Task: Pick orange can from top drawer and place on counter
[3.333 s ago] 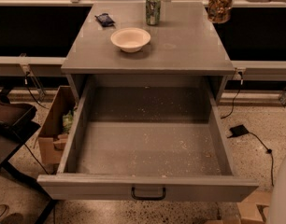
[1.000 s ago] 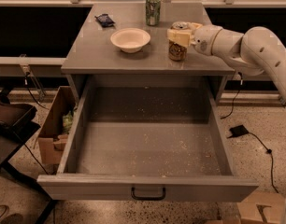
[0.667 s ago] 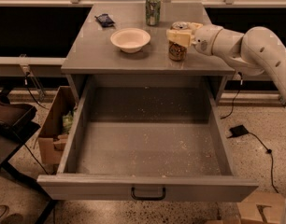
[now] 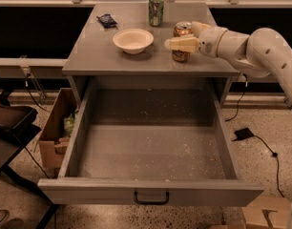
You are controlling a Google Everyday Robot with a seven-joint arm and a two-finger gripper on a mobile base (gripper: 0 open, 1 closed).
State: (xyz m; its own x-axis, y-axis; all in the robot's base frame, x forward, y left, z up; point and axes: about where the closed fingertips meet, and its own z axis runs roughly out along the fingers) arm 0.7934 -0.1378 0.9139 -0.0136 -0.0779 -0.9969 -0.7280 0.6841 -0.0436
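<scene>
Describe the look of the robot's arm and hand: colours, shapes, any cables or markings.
The arm is smooth, glossy white, built of thick rounded tubular segments that end in a bulbous wrist. The hand, at the orange can on the right side of the counter, is a paler cream-yellow and slimmer than the arm. No cables or lettering are visible on either.

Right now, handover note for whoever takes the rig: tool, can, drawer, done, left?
The tool is at the orange can, over the right side of the counter; grip state unclear.
The orange can stands upright on the counter, right of the white bowl.
The top drawer is open, with no can inside.
Done: can out of the drawer and on the counter.
Left: confirm release, then back the tool away without tipping the can.
</scene>
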